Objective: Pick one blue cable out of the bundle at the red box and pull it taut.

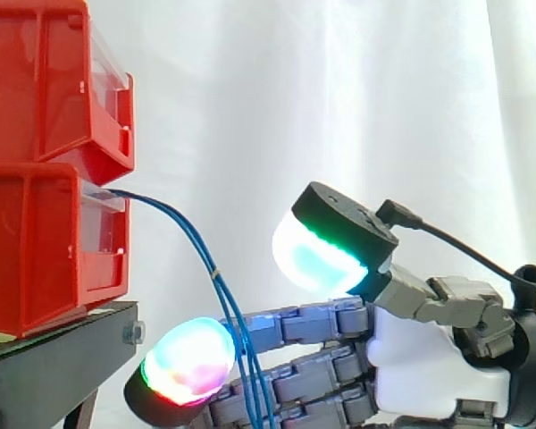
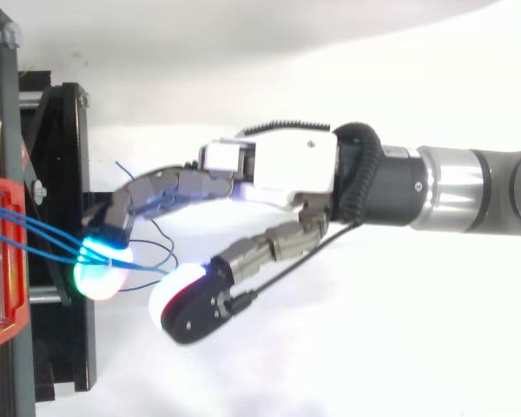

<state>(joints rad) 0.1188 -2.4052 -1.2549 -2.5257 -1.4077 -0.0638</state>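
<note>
**1. Hand state.** The hand [image 1: 429, 357] enters from 3 o'clock and is open. Its fingers [image 1: 304, 326] reach almost straight toward 9 o'clock. The thumb pad [image 1: 314, 255] stands raised at 12 o'clock of them, well apart. Nothing is pinched between thumb and fingers.

**2. Location of the workpiece.** The blue cables [image 1: 196, 246] leave the front of the lower red box [image 1: 36, 250], which sits on the black stand [image 1: 54, 362]. They arc down toward 5 o'clock, then hang almost vertically across the fingers, near their tips. In the top view the strands run from the red box [image 2: 17, 304] toward 3 o'clock and converge at the glowing fingertip [image 2: 100, 269]. Slack loops lie just beyond it. Whether the strands touch the fingers or pass just beside them cannot be told.

**3. Handling.** Judged from their sag, the strands are light, thin and springy (enough stiffness to hold a curve). Their smooth jacket will probably slip through a loose pinch. They run close together, so isolating 1 strand is the demanding part.

**4. Grasp point.** Take 1 strand on the hanging run just below the bend, between thumb pad and fingertip. Draw it toward 3 o'clock, away from the box. Pull gently, because a sharp tug could drag neighbouring strands along.
</note>
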